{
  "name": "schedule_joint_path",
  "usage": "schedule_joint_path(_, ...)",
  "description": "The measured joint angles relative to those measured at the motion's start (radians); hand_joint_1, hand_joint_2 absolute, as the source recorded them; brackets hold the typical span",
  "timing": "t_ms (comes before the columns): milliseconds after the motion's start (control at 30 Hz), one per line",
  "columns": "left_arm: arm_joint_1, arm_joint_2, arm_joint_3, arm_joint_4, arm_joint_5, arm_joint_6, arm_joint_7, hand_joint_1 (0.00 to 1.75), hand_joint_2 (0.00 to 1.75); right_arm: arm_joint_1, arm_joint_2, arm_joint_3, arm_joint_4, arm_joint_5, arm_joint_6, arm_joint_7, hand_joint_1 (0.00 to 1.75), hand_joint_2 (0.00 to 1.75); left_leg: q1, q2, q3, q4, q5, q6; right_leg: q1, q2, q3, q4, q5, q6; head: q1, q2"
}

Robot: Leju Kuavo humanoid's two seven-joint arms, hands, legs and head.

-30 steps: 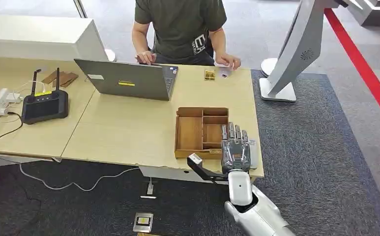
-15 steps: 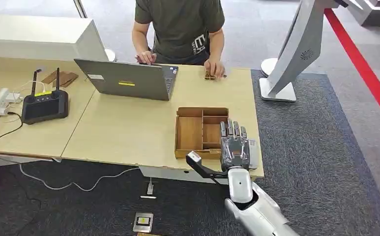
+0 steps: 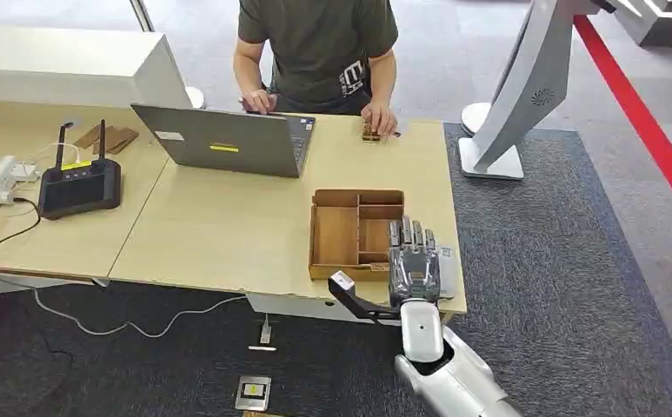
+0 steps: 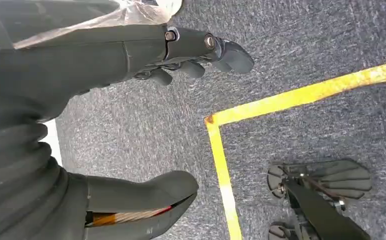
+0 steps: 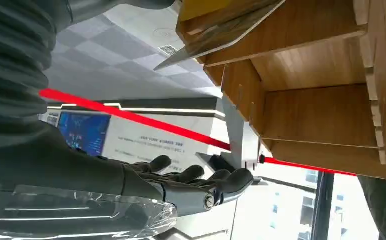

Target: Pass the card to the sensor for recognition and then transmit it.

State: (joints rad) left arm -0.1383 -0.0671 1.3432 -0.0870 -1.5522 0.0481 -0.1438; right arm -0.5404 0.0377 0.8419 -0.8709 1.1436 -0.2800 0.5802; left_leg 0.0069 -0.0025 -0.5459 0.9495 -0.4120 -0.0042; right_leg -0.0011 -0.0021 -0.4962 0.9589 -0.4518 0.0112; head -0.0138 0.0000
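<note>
Fingers point(image 3: 408, 233) of the right hand point(image 3: 415, 265) lie straight and apart, holding nothing, over the wooden tray's point(image 3: 336, 236) right edge on the desk point(image 3: 228, 234); its compartments are empty. Left hand point(image 4: 131, 47) hangs open above carpet point(image 4: 300, 55).

A brown wooden divided tray point(image 3: 336, 236) sits on a pale beige table point(image 3: 219, 234); the carpet point(image 3: 567, 261) is dark grey, crossed by a yellow stripe point(image 3: 641, 122).

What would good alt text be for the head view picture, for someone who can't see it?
The robot's silver right hand reaches flat over the near right corner of a light wooden table, fingers spread beside a brown wooden divided tray. Across the table a person in a dark green shirt sits behind an open grey laptop.
</note>
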Motion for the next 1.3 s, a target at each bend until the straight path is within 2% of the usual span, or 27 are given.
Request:
schedule_joint_path(633,0.001,-0.001,0.0,0.0,-0.001,0.011,0.0,0.0,1.75,0.006,0.043,0.001,0.007,0.014,-0.003,-0.026,0.0,1.75,0.0,0.0,0.0,0.0,0.0,0.0,0.0,0.0,0.0,0.0,0.0,0.0,0.0,0.0)
schedule_joint_path(1067,0.001,-0.001,0.0,0.0,-0.002,0.017,-0.001,0.0,1.75,0.013,0.04,0.0,0.014,0.017,0.011,0.003,0.0,1.75,0.0,0.0,0.0,0.0,0.0,0.0,0.0,0.0,0.0,0.0,0.0,0.0,0.0,0.0)
schedule_joint_path(1100,0.001,-0.001,0.0,0.0,-0.002,0.018,-0.003,0.0,1.75,0.013,0.04,-0.001,0.014,0.017,0.012,0.005,0.28,1.75,0.0,0.0,0.0,0.0,0.0,0.0,0.0,0.0,0.0,0.0,0.0,0.0,0.0,0.0)
schedule_joint_path(1133,0.001,-0.001,0.0,0.0,-0.002,0.02,-0.005,0.0,1.75,0.014,0.04,-0.001,0.013,0.017,0.014,0.006,1.31,1.75,0.0,0.0,0.0,0.0,0.0,0.0,0.0,0.0,0.0,0.0,0.0,0.0,0.0,0.0)
schedule_joint_path(1167,0.001,-0.001,0.0,0.0,-0.002,0.021,-0.006,0.0,1.75,0.015,0.039,-0.001,0.013,0.018,0.017,0.006,1.5,1.75,0.0,0.0,0.0,0.0,0.0,0.0,0.0,0.0,0.0,0.0,0.0,0.0,0.0,0.0)
schedule_joint_path(1300,0.002,-0.001,0.0,0.0,-0.002,0.023,-0.008,0.0,1.75,0.018,0.039,-0.001,0.013,0.02,0.018,0.004,1.57,1.75,0.0,0.0,0.0,0.0,0.0,0.0,0.0,0.0,0.0,0.0,0.0,0.0,0.0,0.0)
